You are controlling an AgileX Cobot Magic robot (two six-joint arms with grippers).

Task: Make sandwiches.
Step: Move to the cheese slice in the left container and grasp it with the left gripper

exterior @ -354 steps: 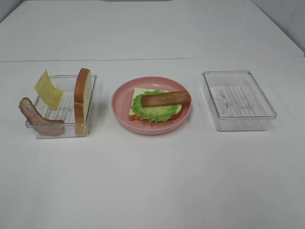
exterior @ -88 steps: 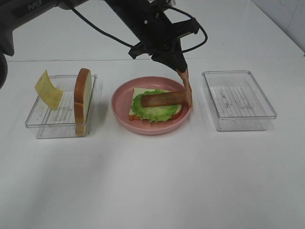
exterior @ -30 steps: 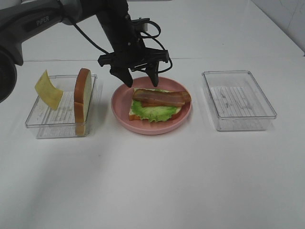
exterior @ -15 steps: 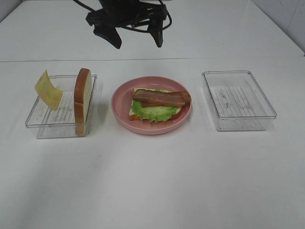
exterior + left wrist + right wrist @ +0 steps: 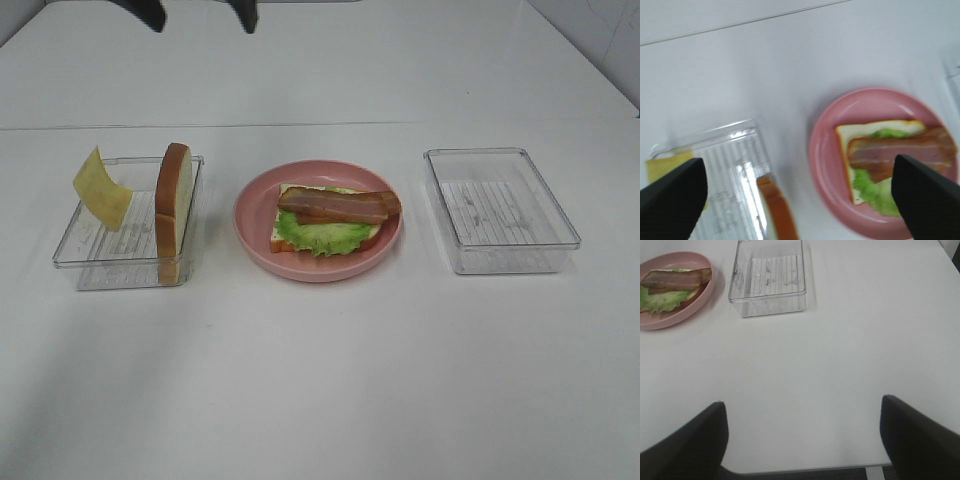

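Note:
The open-faced sandwich point(image 5: 330, 218) lies on a pink plate point(image 5: 258, 232): one bread slice, ruffled lettuce point(image 5: 318, 236) and two bacon strips point(image 5: 338, 206) across the top. The second bread slice point(image 5: 173, 208) stands on edge in the left clear tray point(image 5: 100, 262), with the yellow cheese point(image 5: 101, 188) leaning on that tray's far-left rim. My left gripper point(image 5: 198, 14) hangs open and empty high over the table's back, and only its fingertips show. In the left wrist view the left gripper point(image 5: 799, 200) frames the plate point(image 5: 825, 150) and the tray point(image 5: 730, 160). My right gripper point(image 5: 802, 440) is open, empty and high over bare table.
An empty clear tray point(image 5: 500, 208) stands right of the plate, and the right wrist view shows this empty tray point(image 5: 769, 279) too. The table's near edge point(image 5: 805, 470) runs just under the right gripper. A seam point(image 5: 320, 124) crosses the white table behind the trays.
My left gripper has lifted away from the plate, opened wider and drawn back and to the left. Both bacon strips are now on the lettuce.

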